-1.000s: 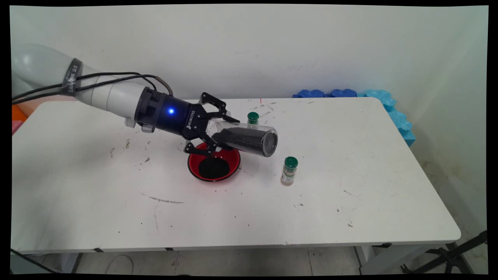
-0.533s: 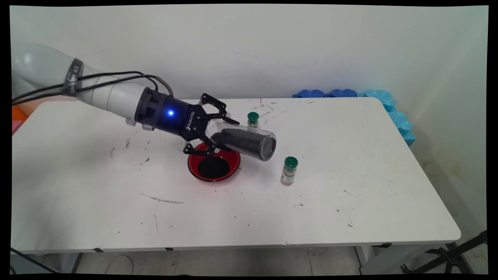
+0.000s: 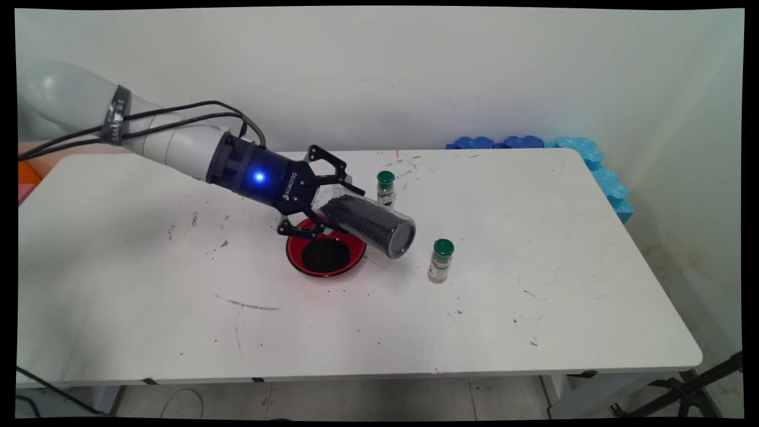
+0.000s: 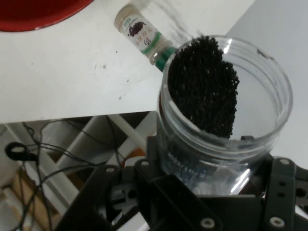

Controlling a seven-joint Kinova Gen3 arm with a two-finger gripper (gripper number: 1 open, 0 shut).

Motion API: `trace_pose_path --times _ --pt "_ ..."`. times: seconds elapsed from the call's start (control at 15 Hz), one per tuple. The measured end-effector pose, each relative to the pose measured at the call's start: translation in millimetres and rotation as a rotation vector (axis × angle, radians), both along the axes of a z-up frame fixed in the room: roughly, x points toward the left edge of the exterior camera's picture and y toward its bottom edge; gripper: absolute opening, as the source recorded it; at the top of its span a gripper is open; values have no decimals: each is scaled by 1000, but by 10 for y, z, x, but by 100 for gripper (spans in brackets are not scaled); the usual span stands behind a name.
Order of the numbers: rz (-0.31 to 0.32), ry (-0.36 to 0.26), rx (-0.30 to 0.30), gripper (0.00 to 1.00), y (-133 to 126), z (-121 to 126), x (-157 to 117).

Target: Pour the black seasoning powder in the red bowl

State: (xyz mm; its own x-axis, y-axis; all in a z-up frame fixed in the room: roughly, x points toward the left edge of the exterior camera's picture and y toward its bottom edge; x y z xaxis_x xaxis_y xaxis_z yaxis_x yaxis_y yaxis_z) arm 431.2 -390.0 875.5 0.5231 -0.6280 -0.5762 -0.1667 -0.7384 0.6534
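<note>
White wall behind, white desk [image 3: 533, 308] below: my jaws [image 3: 323, 196] are closed around a clear jar [image 3: 367, 222] of black grains.
I hold it tilted, base lower, above the red bowl [image 3: 325, 256], so grains stay inside; two green-capped bottles [image 3: 440, 261] stand near.

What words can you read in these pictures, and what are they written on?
"ROBOTIQ": white letters on the black gripper body, reading steeply upward in the main view.
Band on the white arm: lettering, too small to read.
Near spice bottle: label too small to read in the main view, blurred in the hand view.
Far spice bottle: label unreadable.
Clear jar of black grains: no text.
</note>
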Motion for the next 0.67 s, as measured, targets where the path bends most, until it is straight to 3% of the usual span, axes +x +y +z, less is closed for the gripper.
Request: trace_pose_path --times 0.67 --pt "-244 -121 -278 0 -89 80 -7"
